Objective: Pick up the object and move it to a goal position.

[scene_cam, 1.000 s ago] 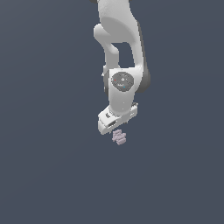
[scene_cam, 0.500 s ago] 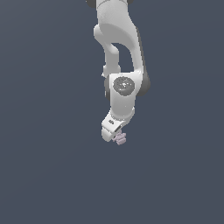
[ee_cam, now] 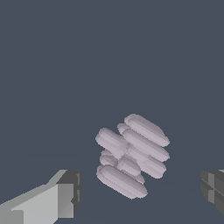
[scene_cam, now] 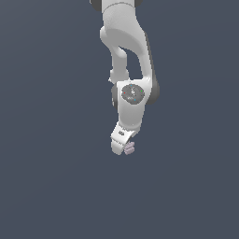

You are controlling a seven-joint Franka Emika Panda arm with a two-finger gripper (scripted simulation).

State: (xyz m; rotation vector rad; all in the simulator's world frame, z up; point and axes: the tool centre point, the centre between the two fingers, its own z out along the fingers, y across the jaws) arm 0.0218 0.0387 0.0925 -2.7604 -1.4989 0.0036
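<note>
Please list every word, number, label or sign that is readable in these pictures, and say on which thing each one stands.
There is no readable text.
A small dark mark on the gripper body and coloured specks on the arm's round joint cap are too small to read.
The pale pinkish-lilac ridged object bears no marking.

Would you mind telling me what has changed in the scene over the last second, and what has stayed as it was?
The hand has come down over the object and tilted, so its tip now sits level with the piece instead of above it. In the wrist view the fingers stand apart on either side of the object, touching neither side; nothing has been gripped. The object itself has not moved.
</note>
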